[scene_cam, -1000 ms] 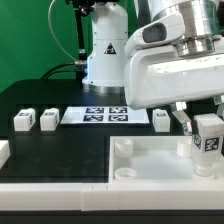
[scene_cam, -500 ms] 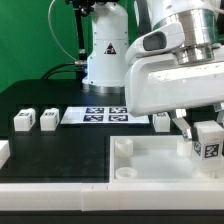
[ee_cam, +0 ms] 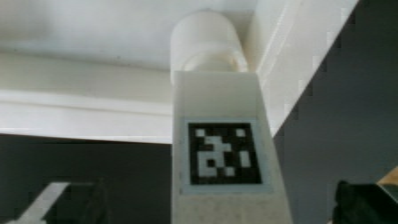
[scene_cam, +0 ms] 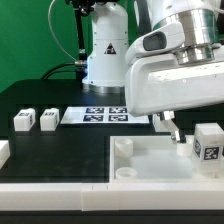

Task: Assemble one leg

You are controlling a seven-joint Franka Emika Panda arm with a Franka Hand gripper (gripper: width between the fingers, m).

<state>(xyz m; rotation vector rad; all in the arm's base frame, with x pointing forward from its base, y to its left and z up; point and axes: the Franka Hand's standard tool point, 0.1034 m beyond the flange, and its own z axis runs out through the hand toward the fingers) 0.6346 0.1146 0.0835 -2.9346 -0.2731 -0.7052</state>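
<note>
A white leg (scene_cam: pixel 208 143) with a square tag stands upright at the right end of the large white tabletop (scene_cam: pixel 150 165). My gripper (scene_cam: pixel 200 135) is around it with its jaws spread apart. One dark finger (scene_cam: pixel 172 130) shows to the exterior view's left of the leg, with a gap between them. In the wrist view the leg (ee_cam: pixel 222 130) runs down the middle, its rounded end against the tabletop (ee_cam: pixel 71 90). My gripper (ee_cam: pixel 210 205) is open, and both fingertips (ee_cam: pixel 45 203) sit far out at the sides, clear of the leg.
Two more legs (scene_cam: pixel 23 121) (scene_cam: pixel 47 120) lie on the black table at the exterior view's left, and another (scene_cam: pixel 160 120) lies behind my gripper. The marker board (scene_cam: pixel 100 116) lies between them. The robot base (scene_cam: pixel 105 50) stands behind. A white part (scene_cam: pixel 3 152) shows at the left edge.
The jaws have opened and let go of the leg. The finger at the exterior view's left moved away from it. The leg now sits slightly lower on the tabletop.
</note>
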